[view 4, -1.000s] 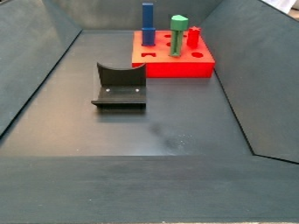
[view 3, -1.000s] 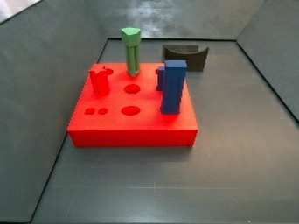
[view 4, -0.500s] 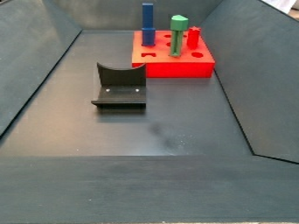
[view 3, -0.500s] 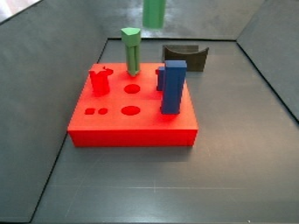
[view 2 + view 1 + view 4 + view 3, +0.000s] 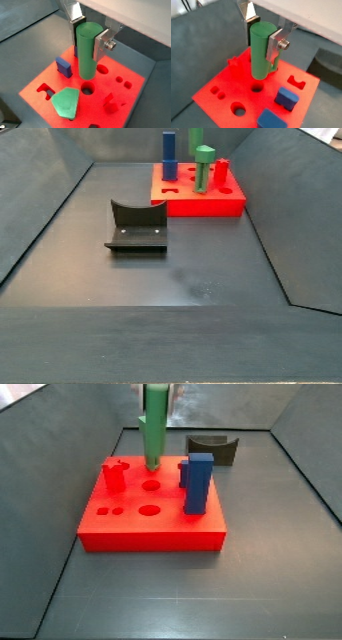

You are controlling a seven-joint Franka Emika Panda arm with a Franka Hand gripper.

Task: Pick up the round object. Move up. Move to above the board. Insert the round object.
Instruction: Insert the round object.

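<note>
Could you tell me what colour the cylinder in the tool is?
Plain green cylinder, clearest in a wrist view, held in the tool.

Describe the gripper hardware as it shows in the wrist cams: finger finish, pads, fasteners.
The gripper, above the red board, has flat silver plate fingers with dark pads on their inner faces. One finger carries a round silver screw head on its outer face, seen in both wrist views. A pale, off-white housing sits above the fingers. No cables or markings show.
</note>
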